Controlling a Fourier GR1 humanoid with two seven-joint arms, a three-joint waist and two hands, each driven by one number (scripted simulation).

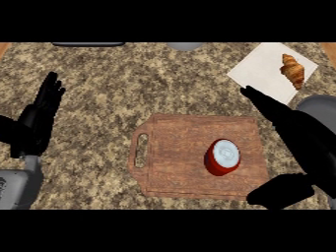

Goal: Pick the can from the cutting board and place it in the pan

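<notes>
A red can [222,157] with a pale top stands on the right part of the wooden cutting board [178,147]. My right hand [310,147] hovers just to the right of the can, open, with its fingers stretched toward the far side and its thumb near the board's front right corner; it does not touch the can. The grey pan [334,115] lies at the right edge, partly hidden behind that hand. My left hand [34,123] rests open at the left, fingers up, well away from the board.
A white napkin [265,71] with a croissant [293,70] lies at the back right. A dark object [88,44] and a grey round object [184,46] show at the counter's far edge. Wooden strips border the speckled counter on both sides.
</notes>
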